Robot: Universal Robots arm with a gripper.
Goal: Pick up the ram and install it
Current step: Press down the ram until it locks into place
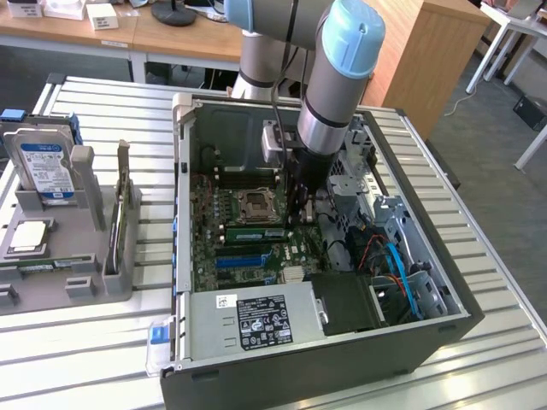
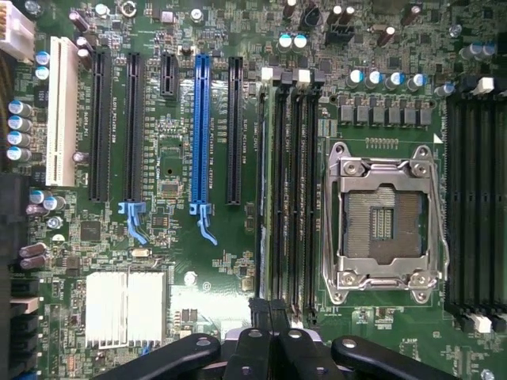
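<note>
The ram (image 1: 256, 232) is a long green stick standing in a memory slot beside the empty processor socket (image 1: 255, 205) on the motherboard inside the open computer case. In the wrist view the ram (image 2: 262, 198) shows edge-on in the outermost black slot of the bank, running away from the fingers. My gripper (image 1: 297, 218) reaches down into the case at one end of the stick. Its black fingers are shut together, with the gripper (image 2: 269, 313) right over the ram's near end. I cannot tell whether they pinch the stick or only rest on it.
The case walls (image 1: 181, 171) ring the board. The power supply (image 1: 256, 316) and a drive cage with blue and orange cables (image 1: 397, 273) crowd the near side. A grey holder (image 1: 68, 256) on the exterior view's left carries a hard drive (image 1: 47, 171) and a silver processor chip (image 1: 26, 237).
</note>
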